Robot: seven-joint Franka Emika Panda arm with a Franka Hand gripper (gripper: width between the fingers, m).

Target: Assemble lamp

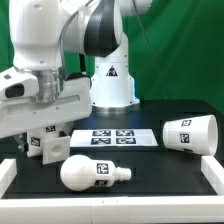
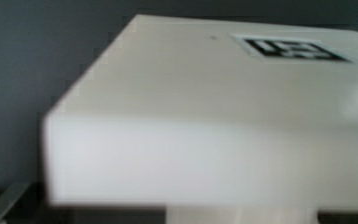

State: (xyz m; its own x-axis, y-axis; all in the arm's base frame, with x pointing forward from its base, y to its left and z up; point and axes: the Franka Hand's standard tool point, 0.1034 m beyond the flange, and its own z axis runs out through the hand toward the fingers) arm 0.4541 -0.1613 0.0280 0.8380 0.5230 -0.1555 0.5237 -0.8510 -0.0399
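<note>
gripper [image 1: 45, 130] low over the base [image 2: 194, 110] at ext view's left; it's open. bulb [image 1: 95, 173] lies near in front, shade [image 1: 190, 133] well apart at ext view's right. i'd square up w/ base sides, centre, then close slow.

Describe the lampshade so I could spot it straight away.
Find the black table below the big white robot arm. Past the flat marker board, toward the exterior view's right, the shade lies on its side. It alone is a tapered cup; the bulb is round with a narrow neck.
</note>
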